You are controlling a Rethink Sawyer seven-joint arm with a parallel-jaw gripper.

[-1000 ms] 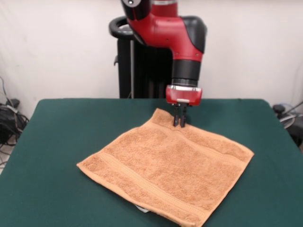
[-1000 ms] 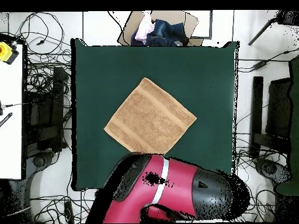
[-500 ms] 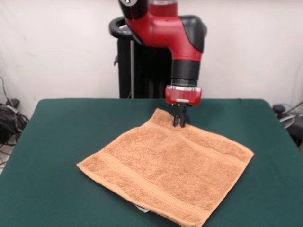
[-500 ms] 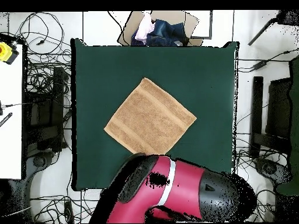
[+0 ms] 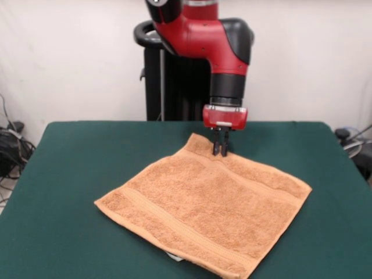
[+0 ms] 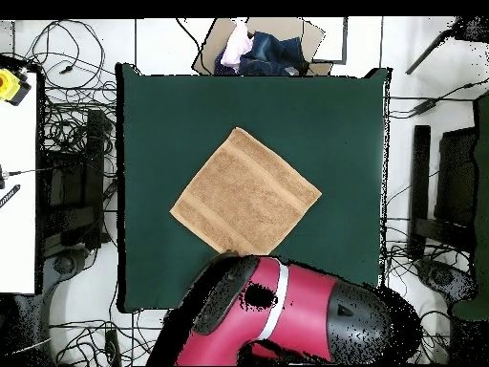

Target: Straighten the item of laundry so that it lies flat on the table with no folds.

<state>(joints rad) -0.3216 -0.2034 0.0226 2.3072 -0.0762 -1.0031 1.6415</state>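
The orange-tan towel [image 5: 203,206] lies spread flat as a diamond on the dark green table [image 5: 75,168], with a small white label [image 5: 174,256] peeking out at its front edge. It also shows in the overhead view [image 6: 245,192] on the table [image 6: 158,124]. My gripper [image 5: 220,152] slants down at the towel's far corner, its tips at the border band. The jaws stand close together and lift no cloth. In the overhead view the red arm [image 6: 287,311] hides the gripper and the towel's lower corner.
The black pedestal [image 5: 165,75] stands behind the table's far edge. A cardboard box with clothes [image 6: 260,48] sits past the table's top edge in the overhead view. Cables lie on the floor around the table.
The arm's upper part has shifted slightly in the overhead view. The gripper and the towel have not visibly moved.
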